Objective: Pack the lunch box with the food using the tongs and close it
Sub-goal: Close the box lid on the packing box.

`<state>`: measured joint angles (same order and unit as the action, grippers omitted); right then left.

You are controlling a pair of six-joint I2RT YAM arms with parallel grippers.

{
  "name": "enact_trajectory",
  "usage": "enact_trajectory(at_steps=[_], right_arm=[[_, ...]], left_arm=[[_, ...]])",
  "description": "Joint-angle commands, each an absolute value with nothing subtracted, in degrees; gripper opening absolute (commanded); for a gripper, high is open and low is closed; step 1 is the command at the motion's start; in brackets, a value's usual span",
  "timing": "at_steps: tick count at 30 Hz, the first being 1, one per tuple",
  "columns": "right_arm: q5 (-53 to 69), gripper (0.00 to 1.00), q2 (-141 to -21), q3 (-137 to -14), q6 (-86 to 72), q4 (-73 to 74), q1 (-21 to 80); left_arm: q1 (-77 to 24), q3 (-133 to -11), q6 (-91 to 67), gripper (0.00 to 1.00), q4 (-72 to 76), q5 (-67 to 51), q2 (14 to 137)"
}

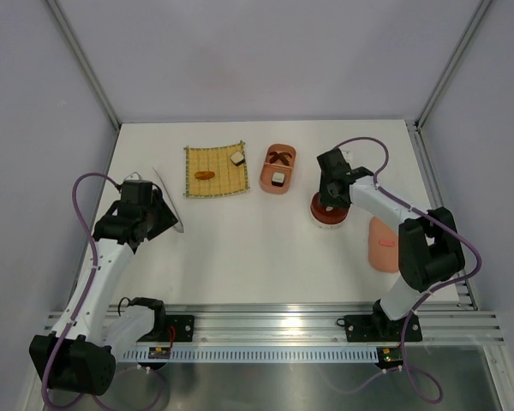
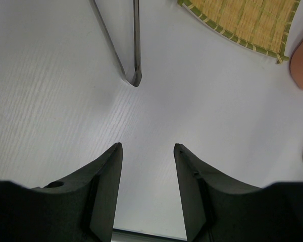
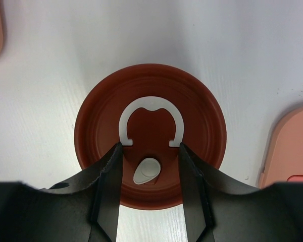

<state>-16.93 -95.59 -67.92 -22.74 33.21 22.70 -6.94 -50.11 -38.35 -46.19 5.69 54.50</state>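
Left claw (image 2: 146, 146): jaws partly open, nothing between them, held above bare counter (image 2: 50, 101). The tongs (image 2: 137, 40) lie flat on the counter directly ahead of it, near but apart. Their long axis runs away from the claw, roughly in line with its reach. The joined end is the near end and points back at the claw. The two arms spread away and leave the top of the wrist view, so the tips are not seen there.

Judgement: the left arm is plainly the nearer one to the tongs. Its jaws stand across the long axis, so an advance and descent near the joined end should need little turning of the wrist.

Right claw (image 3: 149, 146): also partly open and holding a round red container (image 3: 202, 116), with a finger on either side of its small white tab (image 3: 147, 171). It is well apart from the tongs. A pink lid (image 1: 384, 242) lies flat beside the right arm.

Farther off, the yellow mat (image 1: 218, 184) carries an orange piece (image 1: 204, 175) and a white-and-dark block (image 1: 237, 157). Just right of it, the lunch box (image 1: 265, 171) stands open, holding a brown piece (image 1: 280, 156) and a second block (image 1: 277, 178). Packing is judged part done; the box is not yet closed.
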Motion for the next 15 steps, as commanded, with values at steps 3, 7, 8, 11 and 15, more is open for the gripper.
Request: enact_trajectory(at_steps=[3,7,8,11,15], right_arm=[[-19.60,0.11,-91.06,-64.17,-23.12,30.06,22.15],[-19.95,0.11,-87.98,-62.75,-22.59,28.13,22.15],[-20.04,0.11,-88.07,-62.84,-22.50,28.21,22.15],[-19.95,0.11,-89.21,-62.67,-22.76,28.39,22.24],[-19.60,0.11,-89.56,-60.91,-23.55,26.55,22.24]], left_arm=[[-6.68,-49.92,-37.62,0.49,-43.42,4.31,55.02],[-6.68,-49.83,-37.62,0.49,-43.24,4.22,55.02],[-6.68,-49.83,-37.62,0.49,-43.24,4.13,55.02],[-6.68,-49.66,-37.71,0.48,-42.98,3.96,55.19],[-6.68,-49.75,-37.71,0.48,-43.15,4.04,55.02]])
